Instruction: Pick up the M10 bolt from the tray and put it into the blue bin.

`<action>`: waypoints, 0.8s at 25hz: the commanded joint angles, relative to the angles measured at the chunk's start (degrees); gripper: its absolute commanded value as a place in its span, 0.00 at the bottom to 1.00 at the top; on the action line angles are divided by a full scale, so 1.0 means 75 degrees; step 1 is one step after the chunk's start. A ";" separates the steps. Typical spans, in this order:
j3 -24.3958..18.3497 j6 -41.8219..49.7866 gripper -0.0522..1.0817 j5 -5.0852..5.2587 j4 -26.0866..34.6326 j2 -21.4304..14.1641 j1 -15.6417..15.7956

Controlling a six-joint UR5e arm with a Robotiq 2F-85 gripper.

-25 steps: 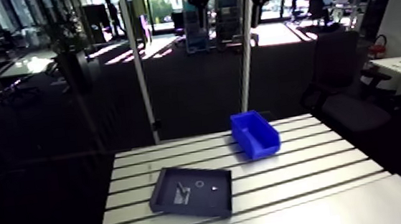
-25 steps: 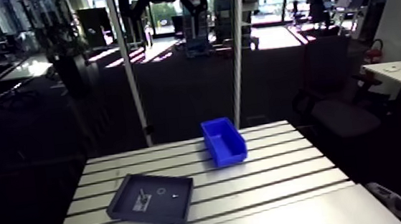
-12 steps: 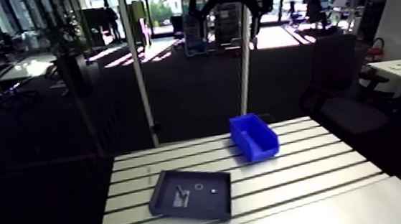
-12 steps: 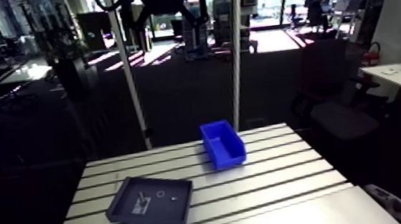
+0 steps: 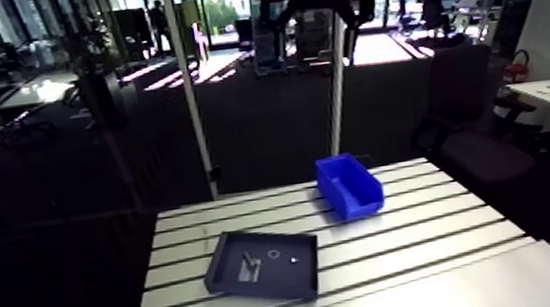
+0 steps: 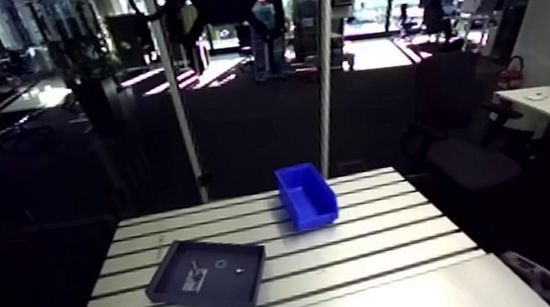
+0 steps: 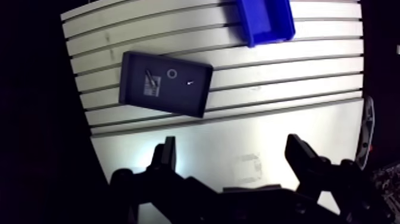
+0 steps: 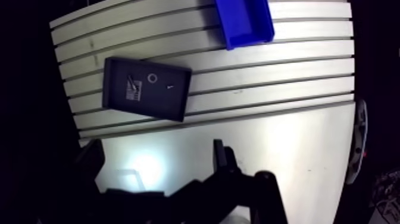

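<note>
Two containers stand on the tabletop (image 7: 280, 65), and neither has shifted since the earlier arm views; the one change is that the wrist now shows a little further down from the top edge of the arm view. In my judgement this means the task is at its opening, with the approach barely begun and nothing picked up. The tool (image 7: 233, 158) hangs high above the tabletop, its two fingers spread wide with nothing between them. In the arm view the dark tray (image 5: 298, 280) sits lower centre-left of the frame and the blue bin (image 5: 335, 190) sits at centre, apart from the tray. The tray holds a short elongated metal piece (image 7: 149, 75), probably the bolt, lying by a pale patch, a small ring (image 7: 172, 74) beside it, and a tiny bright item (image 7: 190, 83) further along. Which piece is the M10 bolt cannot be confirmed at this range. No contents show in the bin.
</note>
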 commanded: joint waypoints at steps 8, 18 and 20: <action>0.0750 -0.0409 0.05 -0.0027 -0.0665 0.0127 0.0669; 0.1618 -0.0795 0.05 -0.0027 -0.1873 0.0268 0.1314; 0.1770 -0.0924 0.05 -0.0027 -0.2084 0.0303 0.1361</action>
